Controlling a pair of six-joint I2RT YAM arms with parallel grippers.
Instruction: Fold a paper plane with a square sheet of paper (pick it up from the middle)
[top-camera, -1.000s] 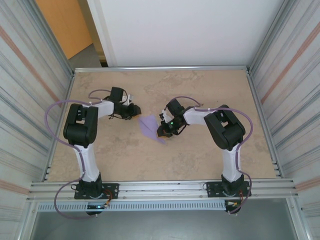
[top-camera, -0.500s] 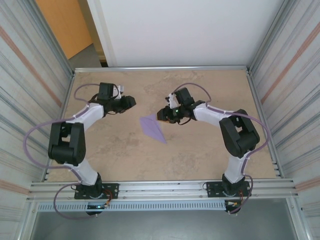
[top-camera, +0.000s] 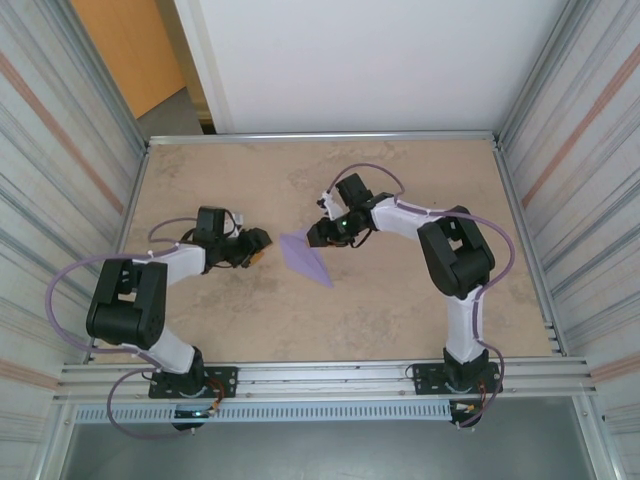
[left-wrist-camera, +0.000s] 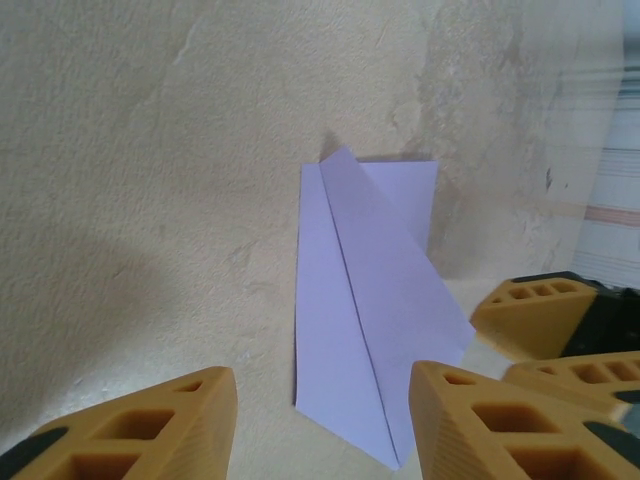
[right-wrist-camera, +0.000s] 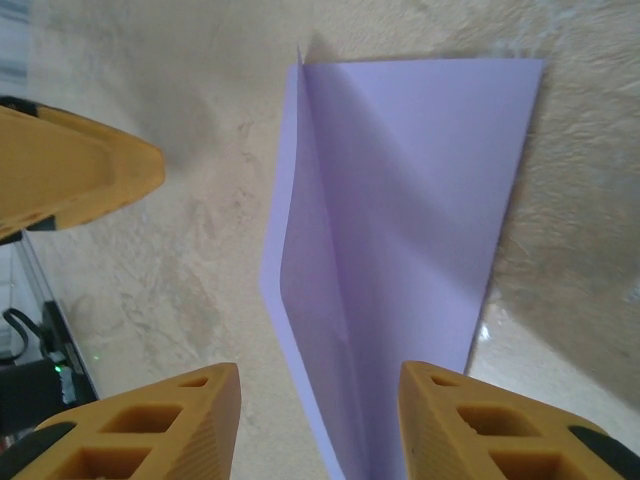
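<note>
The paper plane is in neither pincer as I read it. My left gripper has its jaws spread with nothing between them, low over the table just left of the paper. The right gripper is spread too, at the plane's blunt far end, pinching nothing.

From the left wrist, the plane lies flat ahead of my open fingers, with the right gripper's yellow fingers just beside its edge. From the right wrist, the paper shows one long crease and a narrow flap standing up along it.

On the stone-pattern table it lies between the two arms, pointing toward the bases. I judge the folds largely made. Any wing shaping or pressing that remains I cannot confirm.
</note>
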